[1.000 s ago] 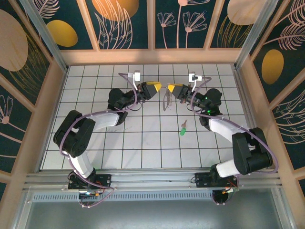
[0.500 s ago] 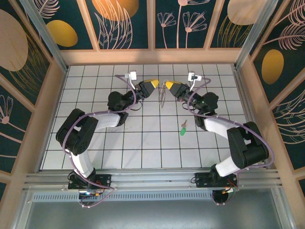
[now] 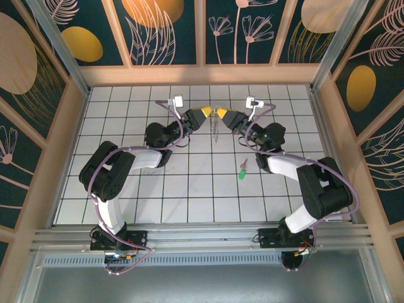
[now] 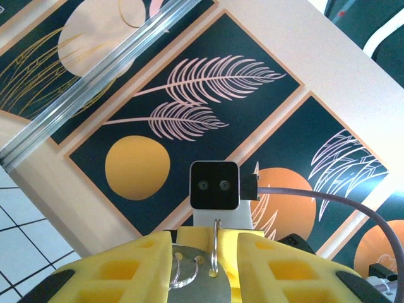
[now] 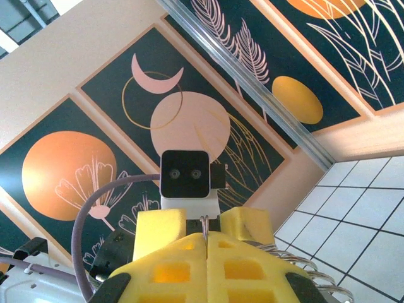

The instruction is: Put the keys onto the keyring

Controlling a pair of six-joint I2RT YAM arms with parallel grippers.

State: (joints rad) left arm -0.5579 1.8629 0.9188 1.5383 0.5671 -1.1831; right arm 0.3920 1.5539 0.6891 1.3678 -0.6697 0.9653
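Above the back of the table my left gripper (image 3: 203, 113) and right gripper (image 3: 225, 115) meet tip to tip. The thin keyring (image 3: 216, 126) hangs between them. In the left wrist view a silver key (image 4: 192, 278) with a round holed head spans the gap between my yellow fingers (image 4: 126, 265). The keyring wire (image 4: 216, 246) passes through a hole in that key. My right gripper (image 5: 207, 237) is shut on the keyring wire (image 5: 205, 222), which sticks up from the closed pads. A green-headed key (image 3: 242, 172) lies on the white tiles, right of centre.
The wooden back wall (image 3: 202, 74) stands close behind both grippers. Thin silver wire loops (image 5: 309, 268) show beside my right fingers. The white tiled table (image 3: 189, 189) stretches in front, and both arms arch over it from the near edge.
Both grippers have moved only slightly. The keyring hanging between them has gone with them. The green key has not moved.
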